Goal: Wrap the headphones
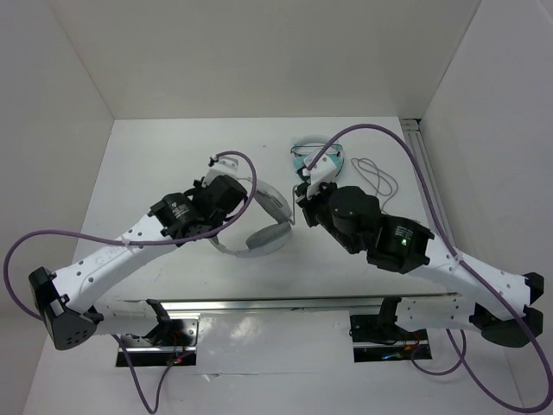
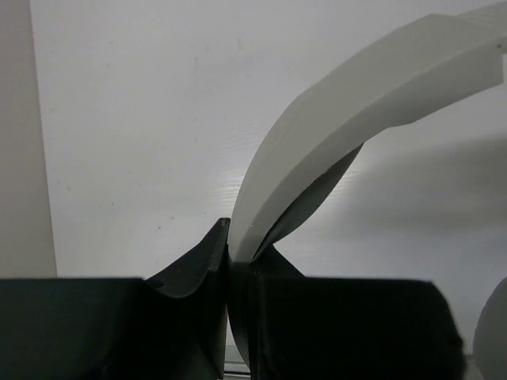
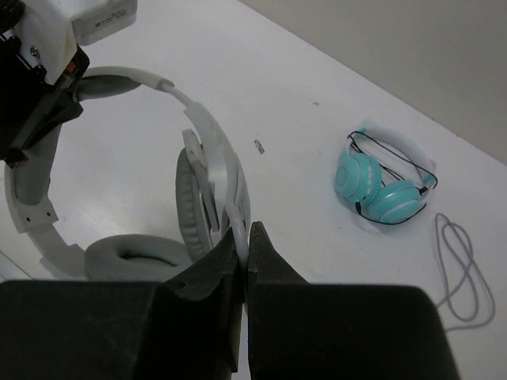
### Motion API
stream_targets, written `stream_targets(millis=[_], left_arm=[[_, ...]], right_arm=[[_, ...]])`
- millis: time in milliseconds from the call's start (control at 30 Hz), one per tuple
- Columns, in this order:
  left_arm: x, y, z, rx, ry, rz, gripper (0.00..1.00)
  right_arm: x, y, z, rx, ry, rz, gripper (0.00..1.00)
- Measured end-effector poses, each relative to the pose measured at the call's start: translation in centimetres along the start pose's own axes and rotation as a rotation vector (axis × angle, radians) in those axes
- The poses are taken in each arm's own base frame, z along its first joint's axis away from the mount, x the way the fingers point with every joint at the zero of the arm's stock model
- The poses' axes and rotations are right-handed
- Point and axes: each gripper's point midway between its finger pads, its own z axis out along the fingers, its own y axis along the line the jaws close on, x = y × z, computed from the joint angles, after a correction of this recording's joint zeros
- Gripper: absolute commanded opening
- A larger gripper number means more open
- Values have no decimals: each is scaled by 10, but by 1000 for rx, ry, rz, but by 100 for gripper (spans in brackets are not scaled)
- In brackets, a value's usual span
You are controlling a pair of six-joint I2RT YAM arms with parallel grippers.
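Observation:
The white headphones are held tilted in the air over mid-table, with a wide headband and grey ear pads. My left gripper is shut on the far part of the headband, which rises up and to the right out of its jaws. My right gripper is just right of the headphones. It is shut on the thin pale cable, right next to the near ear cup. The left gripper's fingers show in the right wrist view, at top left.
The smaller teal headphones lie at the back, right of centre, and also show in the right wrist view. A loop of thin pale cable lies on the table to their right. White walls close the back and both sides.

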Motion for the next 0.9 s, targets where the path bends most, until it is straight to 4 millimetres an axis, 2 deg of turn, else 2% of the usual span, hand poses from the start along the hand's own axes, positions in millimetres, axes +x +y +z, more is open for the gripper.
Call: stream_targets(millis=[233,333,567,667,800,900], left_arm=[[8,-44,-17,194,-36,141,0],[9,-56,-21,227,-44,173,0],[8,-51,-20,196,-49,176,0],[11,-56,-22,226,-40,184,0],[13,-63,-25,254,-42,196,0],[12,-67,-29,279,-51,190,0]], right_arm=[[13,11,2,-36,48,-84,1],[16,14,0,-54,58,-103,1],[22,9,-1,-25,68,-127,1],[24,3,-3,6,51,-122,4],[18,-3,-4,37,23,-116,4],[15,-9,-5,66,11,-115,10]])
